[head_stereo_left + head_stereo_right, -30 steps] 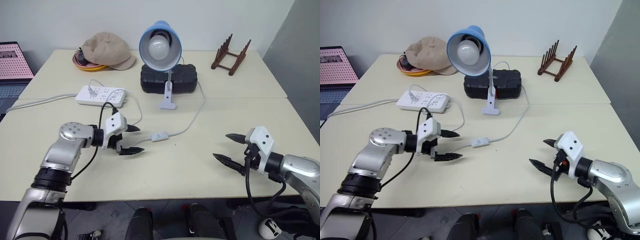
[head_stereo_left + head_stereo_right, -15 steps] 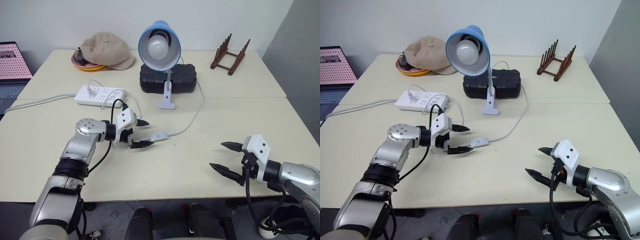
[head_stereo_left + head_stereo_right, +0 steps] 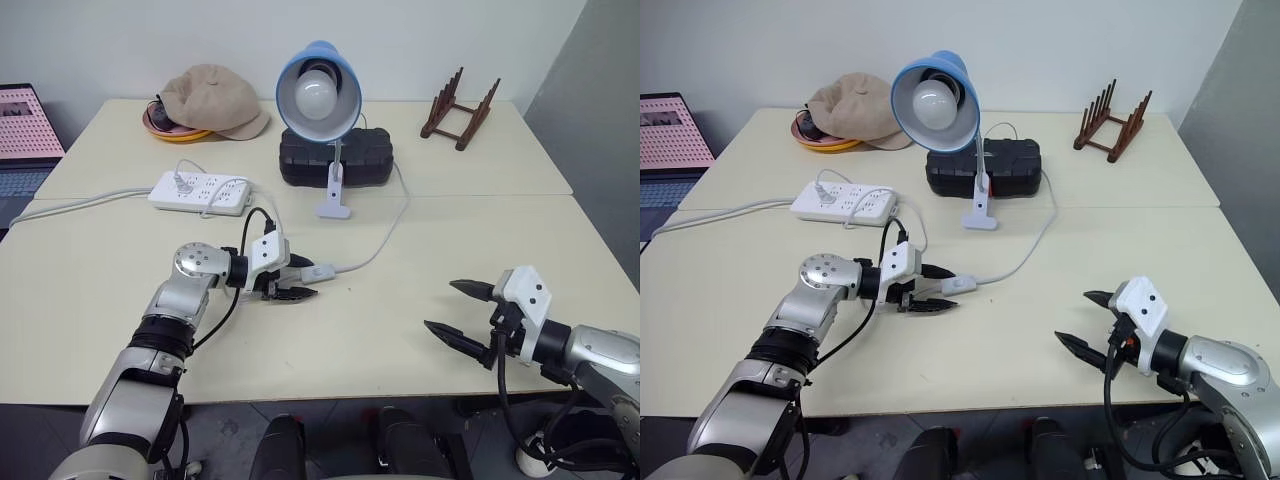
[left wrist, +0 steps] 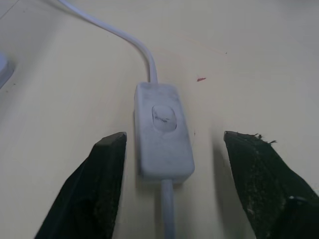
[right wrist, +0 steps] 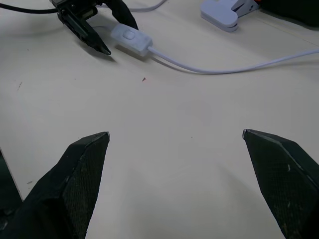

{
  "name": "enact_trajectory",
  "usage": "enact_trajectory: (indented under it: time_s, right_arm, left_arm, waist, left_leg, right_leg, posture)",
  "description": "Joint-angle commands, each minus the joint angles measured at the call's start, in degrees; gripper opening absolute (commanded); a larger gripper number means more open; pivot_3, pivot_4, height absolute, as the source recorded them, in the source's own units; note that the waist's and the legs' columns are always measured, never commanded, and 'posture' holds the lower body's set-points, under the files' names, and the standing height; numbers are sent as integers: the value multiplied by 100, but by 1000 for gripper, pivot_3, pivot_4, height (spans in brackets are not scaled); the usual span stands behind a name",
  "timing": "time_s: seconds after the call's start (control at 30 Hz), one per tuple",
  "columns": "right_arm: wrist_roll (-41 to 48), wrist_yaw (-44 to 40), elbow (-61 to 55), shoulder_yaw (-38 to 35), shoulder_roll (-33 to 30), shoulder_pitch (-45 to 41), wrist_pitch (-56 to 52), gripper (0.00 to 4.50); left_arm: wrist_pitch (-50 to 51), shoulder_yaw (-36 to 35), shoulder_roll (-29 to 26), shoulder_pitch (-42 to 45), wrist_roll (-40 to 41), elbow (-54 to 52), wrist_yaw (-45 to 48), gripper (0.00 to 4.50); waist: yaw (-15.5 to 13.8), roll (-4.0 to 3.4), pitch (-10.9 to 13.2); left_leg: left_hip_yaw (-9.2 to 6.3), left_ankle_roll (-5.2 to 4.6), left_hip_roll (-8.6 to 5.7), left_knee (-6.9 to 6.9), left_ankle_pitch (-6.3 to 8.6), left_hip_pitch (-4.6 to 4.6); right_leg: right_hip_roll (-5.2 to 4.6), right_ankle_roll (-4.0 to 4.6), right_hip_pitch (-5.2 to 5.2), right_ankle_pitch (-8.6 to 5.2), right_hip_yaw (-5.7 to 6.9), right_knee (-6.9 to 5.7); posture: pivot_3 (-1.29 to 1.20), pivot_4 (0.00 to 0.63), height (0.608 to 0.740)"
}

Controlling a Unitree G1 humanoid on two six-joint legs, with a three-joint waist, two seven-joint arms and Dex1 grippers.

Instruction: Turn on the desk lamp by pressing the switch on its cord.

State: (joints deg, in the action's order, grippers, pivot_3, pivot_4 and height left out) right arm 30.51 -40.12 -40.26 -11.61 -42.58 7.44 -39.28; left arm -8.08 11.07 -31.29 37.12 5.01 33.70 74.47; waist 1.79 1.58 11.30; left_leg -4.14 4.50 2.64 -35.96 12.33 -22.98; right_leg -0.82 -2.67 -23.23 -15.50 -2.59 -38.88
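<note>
The left gripper [image 4: 169, 149] is straddling the switch [image 4: 162, 129] on the table [image 3: 350, 350], fingers parted either side without touching, seemingly lining up to squeeze the rocker. The cord [image 3: 375, 245] is running on to the unlit lamp [image 3: 320, 90]. The right gripper [image 3: 462, 312] is idling, spread wide.

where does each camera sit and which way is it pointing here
Left and right eye views: on the head, looking forward and down over the table; both arms show, with the desk lamp behind.
Left wrist view: on the left wrist, looking along the left gripper; its jaws straddle the switch on the cord, not touching it.
Right wrist view: on the right wrist, looking along the open right gripper across bare table.
Shared: the right wrist view also shows the switch and left gripper.
</note>
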Motion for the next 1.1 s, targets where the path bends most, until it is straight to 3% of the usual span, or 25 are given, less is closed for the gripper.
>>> enact_trajectory:
  time_s: [0.03, 0.1, 0.13, 0.4, 0.47, 0.57, 0.67, 0.8, 0.93, 1.1]
  right_arm:
    - [140, 67, -252, -154, -15, -23, -3, 4500]
    - [149, 83, -254, -155, -15, -24, -4, 4500]
    - [150, 96, -251, -144, -9, -31, -3, 4500]
    - [143, 194, -282, -40, 52, -39, 22, 4500]
    - [143, 203, -294, -34, 63, -11, 23, 4500]
    - [320, 276, -322, -2, 176, -3, -133, 4500]
    - [1177, 732, -283, -98, 714, -111, -698, 4500]
    - [2981, 2030, -62, -299, 1676, -292, -1539, 4500]
    - [4703, 3658, 266, -114, 2248, -551, -1650, 4500]
    - [6727, 5788, 896, 305, 2736, -1082, -962, 4500]
  left_arm:
    - [-318, 32, -32, 164, -155, 232, -2, 2003]
    - [-381, 6, -13, 195, -184, 339, -10, 1670]
    - [-389, -13, 23, 226, -182, 404, -41, 1281]
    - [-38, -117, 295, 229, -15, 409, -142, 1086]
    - [555, -160, 295, 165, 167, 162, -22, 1086]
    - [2312, -302, 306, 184, 759, -533, 71, 1086]
    - [3983, -441, 335, 179, 1466, -1414, 29, 1086]
    - [5040, -606, 508, 137, 2004, -2340, -400, 1086]
    - [5008, -566, 606, 4, 2078, -2879, -652, 1086]
    - [4736, -457, 692, -158, 2053, -3171, -799, 1086]
  waist:
    - [-1, 0, 0]
    - [-2, 0, 0]
    - [-2, 0, 0]
    - [-2, 0, 0]
    - [2, 0, 0]
    - [5, 0, 0]
    - [11, 1, 0]
    - [7, -1, 0]
    - [19, -1, 0]
    - [26, -2, 0]
  left_leg:
    - [0, 0, 0, 0, 0, 0]
    - [0, 0, 0, 0, 0, 0]
    - [0, 0, 0, 0, 0, 0]
    - [0, 0, -1, -1, 0, -2]
    - [0, 0, -1, 0, 0, 0]
    - [-1, 0, 0, 0, 0, -1]
    - [-4, 0, 1, 0, 0, -2]
    - [-10, 0, 3, -1, 0, 0]
    - [-10, 0, 3, -1, 0, 1]
    - [-9, -1, 3, 0, -1, 4]
  right_leg:
    - [0, 0, 0, 0, 0, 0]
    - [0, 0, 0, 0, 0, 0]
    - [0, 0, 0, 0, 0, 0]
    - [0, -1, 1, 1, 0, 0]
    - [0, -1, 1, 1, 0, 0]
    - [1, -1, 1, 1, 1, -1]
    - [1, -1, 1, 1, 3, -2]
    - [1, 0, 2, 0, 6, -8]
    - [1, 0, 2, 0, 3, -9]
    - [4, 2, 1, 1, 0, -10]
  posture:
    - [0, 150, 740]
    - [0, 150, 740]
    - [0, 150, 740]
    - [0, 150, 740]
    - [0, 150, 740]
    - [0, 150, 740]
    - [0, 150, 740]
    - [0, 150, 740]
    - [0, 150, 740]
    - [0, 150, 740]
